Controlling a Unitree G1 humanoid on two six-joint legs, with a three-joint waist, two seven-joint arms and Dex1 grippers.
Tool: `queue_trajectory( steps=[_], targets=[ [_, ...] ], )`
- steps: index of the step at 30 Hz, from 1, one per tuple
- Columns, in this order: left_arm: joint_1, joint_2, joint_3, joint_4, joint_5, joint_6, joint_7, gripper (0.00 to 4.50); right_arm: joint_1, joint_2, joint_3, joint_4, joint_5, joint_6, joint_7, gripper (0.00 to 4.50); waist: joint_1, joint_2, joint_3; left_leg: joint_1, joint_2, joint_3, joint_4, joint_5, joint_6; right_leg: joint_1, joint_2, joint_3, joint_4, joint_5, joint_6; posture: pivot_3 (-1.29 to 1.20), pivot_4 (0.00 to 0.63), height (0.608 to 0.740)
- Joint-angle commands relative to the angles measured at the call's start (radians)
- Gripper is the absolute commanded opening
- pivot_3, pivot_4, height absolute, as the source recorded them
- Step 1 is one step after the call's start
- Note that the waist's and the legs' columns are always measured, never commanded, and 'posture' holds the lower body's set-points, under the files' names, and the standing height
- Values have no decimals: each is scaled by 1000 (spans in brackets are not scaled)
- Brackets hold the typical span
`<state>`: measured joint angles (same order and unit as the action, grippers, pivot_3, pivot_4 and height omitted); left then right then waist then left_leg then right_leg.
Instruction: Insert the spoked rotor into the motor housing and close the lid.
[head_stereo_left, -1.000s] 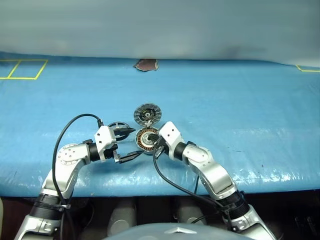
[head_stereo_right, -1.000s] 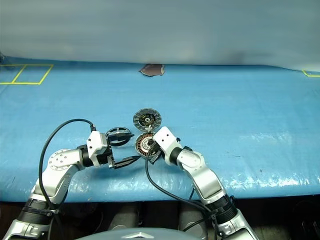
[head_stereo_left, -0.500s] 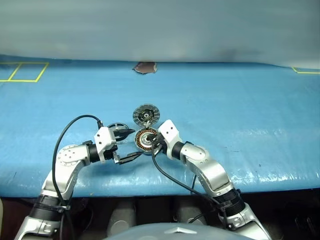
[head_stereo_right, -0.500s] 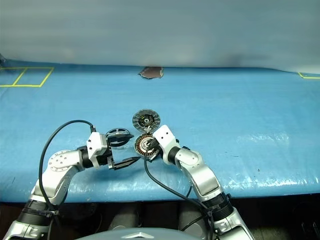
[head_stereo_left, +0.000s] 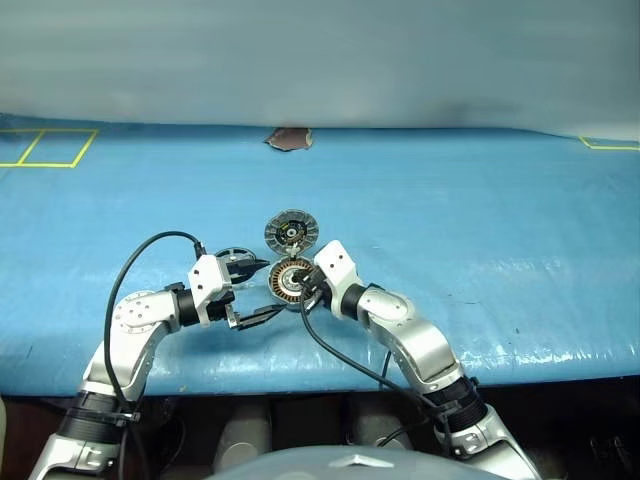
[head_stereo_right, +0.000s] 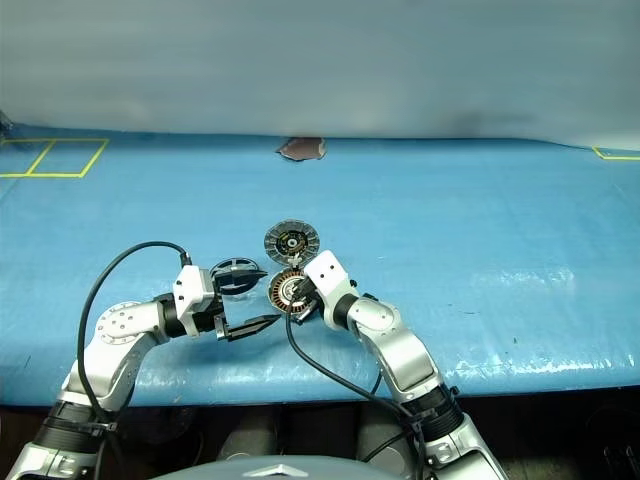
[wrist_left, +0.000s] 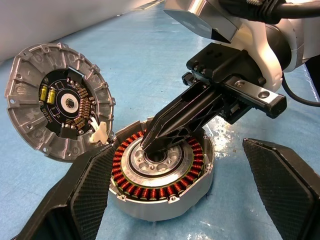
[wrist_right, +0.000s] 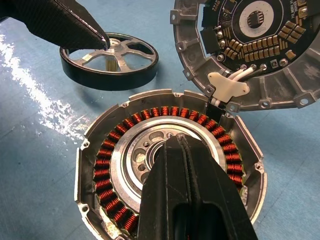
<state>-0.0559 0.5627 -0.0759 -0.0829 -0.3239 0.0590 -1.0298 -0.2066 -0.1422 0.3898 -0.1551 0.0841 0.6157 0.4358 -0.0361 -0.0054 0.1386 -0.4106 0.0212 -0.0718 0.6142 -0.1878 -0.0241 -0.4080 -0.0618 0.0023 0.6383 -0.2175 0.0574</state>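
Note:
The motor housing (wrist_left: 165, 197), a round silver cup with copper windings, sits on the blue table. Its lid (wrist_left: 57, 102) lies open just behind it, joined at the rim and showing a circuit board. My right gripper (wrist_right: 177, 142) is shut, with its tip resting in the housing's central hub (head_stereo_left: 297, 281). My left gripper (head_stereo_left: 276, 286) stands open at the housing's left side, one finger on either side of it. The spoked rotor (wrist_right: 110, 60), with silver spokes in a dark rim, lies flat to the left of the housing, beside my upper left finger (wrist_right: 75, 25).
A blue plastic sheet (head_stereo_left: 480, 230) covers the table, whose front edge runs just below the arms. A small brown patch (head_stereo_left: 288, 138) lies at the far edge. Yellow tape marks (head_stereo_left: 45, 147) sit at the far left and far right corners.
My right wrist has tilted slightly with its tip staying in the housing's hub. The left gripper, rotor, housing and lid have not moved. The head view has drifted a little.

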Motion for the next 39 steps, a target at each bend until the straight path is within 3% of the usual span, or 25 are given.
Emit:
queue_trajectory(
  steps=[1,25,39],
  targets=[
    [-4,11,16,-31,-7,-6,1,4500,63,-13,28,138,-13,107,-7,22,0,0,0,0,0,0,0,0,0,0,0,0,0,0,0,0,150,740],
    [3,11,19,-38,-10,-1,9,4500,78,-6,33,199,-27,115,-26,22,-3,3,-9,3,4,2,-1,-3,-5,-1,1,0,2,-2,-3,0,150,740],
    [-6,23,26,-30,-18,9,-3,4500,73,7,-40,-180,106,60,22,22,-1,1,7,-6,5,5,-3,-4,-6,-7,2,0,2,-4,-5,0,150,740]
  ],
)
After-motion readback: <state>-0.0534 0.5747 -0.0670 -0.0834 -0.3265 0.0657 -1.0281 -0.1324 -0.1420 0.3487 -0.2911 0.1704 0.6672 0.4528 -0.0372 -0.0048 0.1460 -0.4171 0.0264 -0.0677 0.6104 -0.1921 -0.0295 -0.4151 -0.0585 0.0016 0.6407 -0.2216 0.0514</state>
